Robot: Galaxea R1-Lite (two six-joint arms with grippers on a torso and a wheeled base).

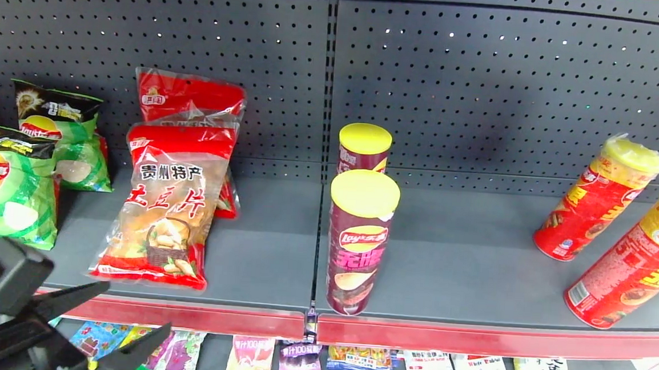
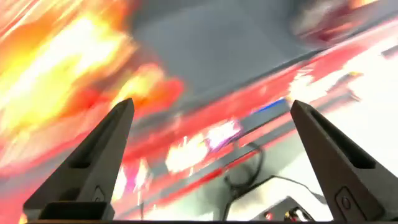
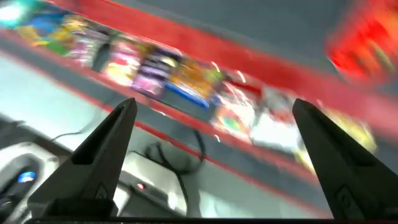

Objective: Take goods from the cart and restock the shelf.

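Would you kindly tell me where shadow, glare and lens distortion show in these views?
Head view: a soft dark shadow lies on the pegboard; glare glints on the clear potato-slice bag; the red shelf edge bows, a sign of lens distortion. Left wrist view: bright packaging flares behind the left gripper.

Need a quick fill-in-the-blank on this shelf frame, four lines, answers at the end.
Both maroon cans have ___ lids.
The red cans on the shelf number ___.
The left gripper is ___, holding nothing.
The green bags lie to the ___ of the red bags.
Missing words: yellow; two; open; left.
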